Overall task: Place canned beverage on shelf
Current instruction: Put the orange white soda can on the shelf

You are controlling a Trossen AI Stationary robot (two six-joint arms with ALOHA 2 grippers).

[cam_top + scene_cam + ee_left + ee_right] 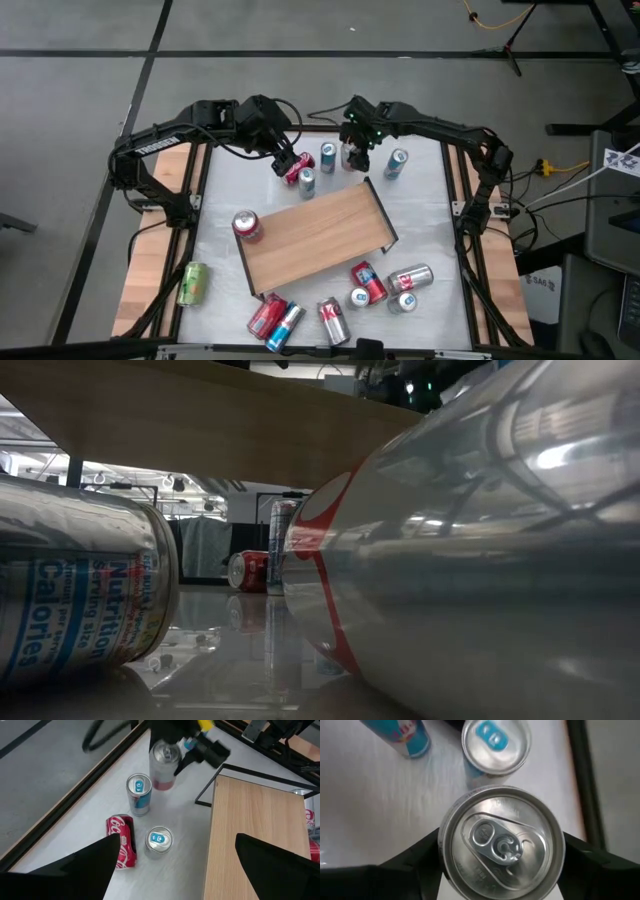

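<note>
Right gripper (502, 865) clamps an upright silver can (502, 842) beside the shelf (320, 235); left gripper (175, 865) open. Risk — neighbouring slim can (495, 745) knocked on lift.

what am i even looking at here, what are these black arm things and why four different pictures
Two robot arms work at a white table, filmed at one moment by four cameras: one overhead, one at table-top height among lying cans, one on each wrist. A wooden shelf stands mid-table with one can on it; drink cans stand or lie around it. The right gripper, behind the shelf, has its fingers against both sides of an upright silver can, gripping it by the look of it. The left gripper hangs open over a lying red can.
</note>
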